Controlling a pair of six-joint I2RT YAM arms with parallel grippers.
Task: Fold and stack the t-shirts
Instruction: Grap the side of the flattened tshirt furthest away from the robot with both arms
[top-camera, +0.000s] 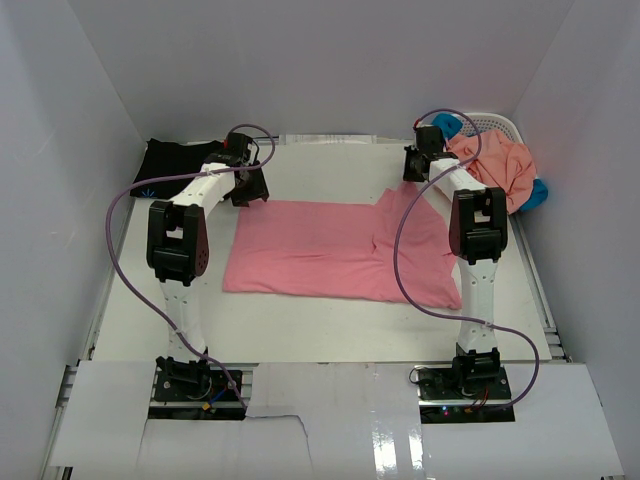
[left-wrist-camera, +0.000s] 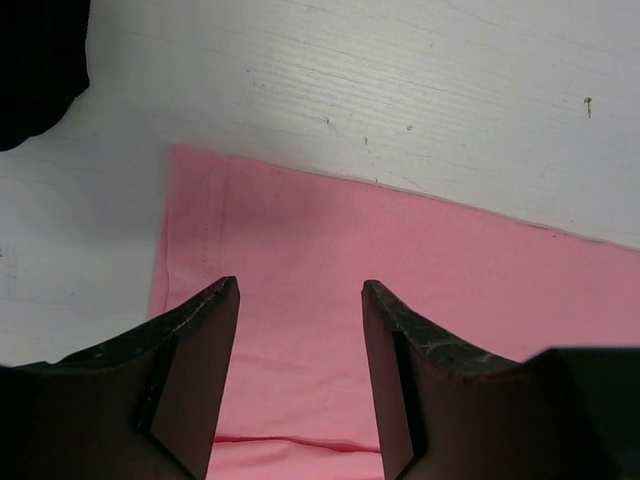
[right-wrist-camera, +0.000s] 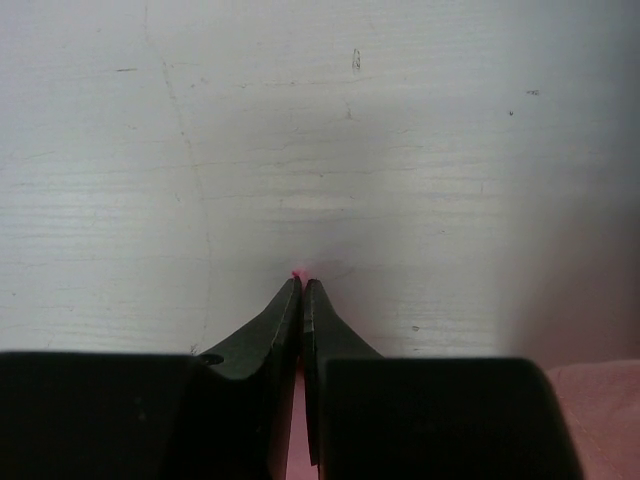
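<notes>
- T-shirts: four. One pink t-shirt (top-camera: 330, 250), one black t-shirt (top-camera: 168, 165), one salmon-orange t-shirt (top-camera: 500, 165), one blue t-shirt (top-camera: 537, 195) seen as two patches.
- White basket (top-camera: 497, 122): one.
- Arms (top-camera: 178, 235): two.
- Grippers: two, left gripper (left-wrist-camera: 300, 290) and right gripper (right-wrist-camera: 302, 282).
- Purple cables (top-camera: 112, 240): two, one per arm.
- Surface (top-camera: 330, 330): one.

black t-shirt (left-wrist-camera: 40, 60) cropped, basket (top-camera: 497, 121) mostly covered

Bright diffuse light, soft shadows, near-edge glare.
</notes>
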